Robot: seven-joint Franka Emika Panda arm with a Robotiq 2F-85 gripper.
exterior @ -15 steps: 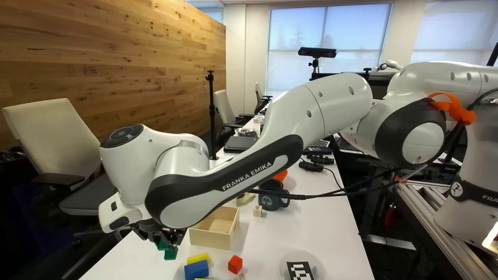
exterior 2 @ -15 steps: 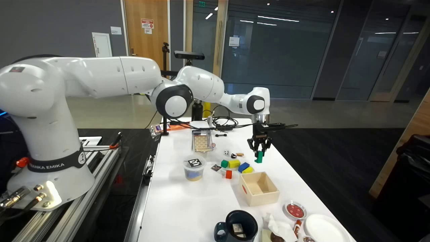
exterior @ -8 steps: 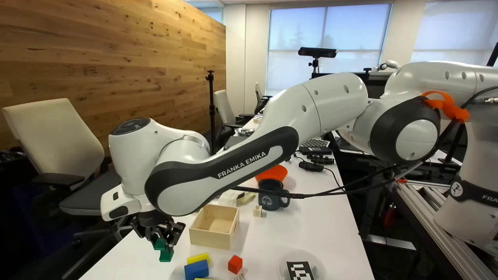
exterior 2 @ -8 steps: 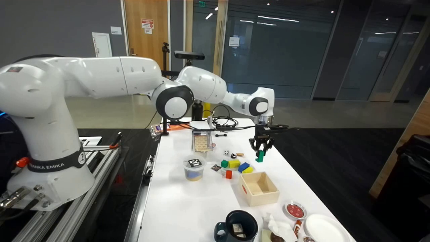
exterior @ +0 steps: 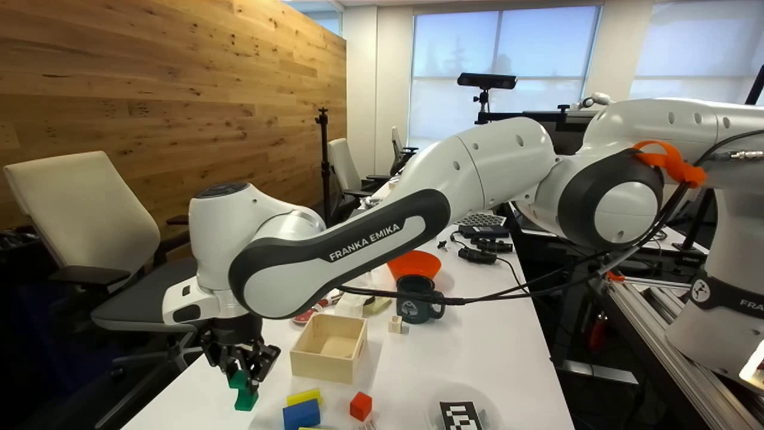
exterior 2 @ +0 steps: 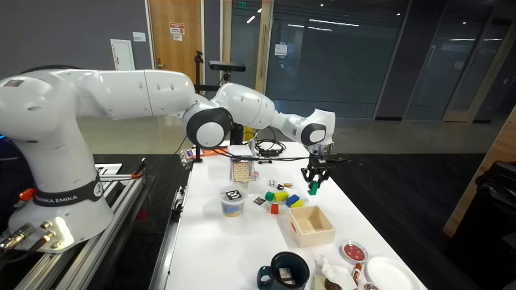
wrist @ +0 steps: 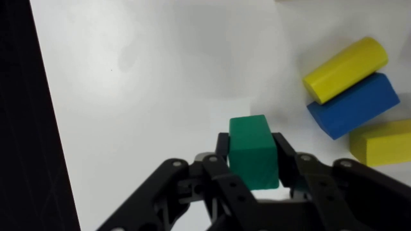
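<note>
1. Here, I see the black hand [wrist: 252, 147] pinching a green block [wrist: 253, 157] over the white surface [exterior 2: 225, 251].
2. In an exterior view, a blue block [exterior 2: 292, 200] lies to its left; a wooden box [exterior 2: 316, 238] stands nearer.

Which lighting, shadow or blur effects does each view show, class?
Wrist view: pale glare on the white table, soft shadow beside the rounded yellow block, the tool slightly soft; in an exterior view, light streaks on the dark glass wall; in an exterior view, bright windows, lower-left corner nearly black.
</note>
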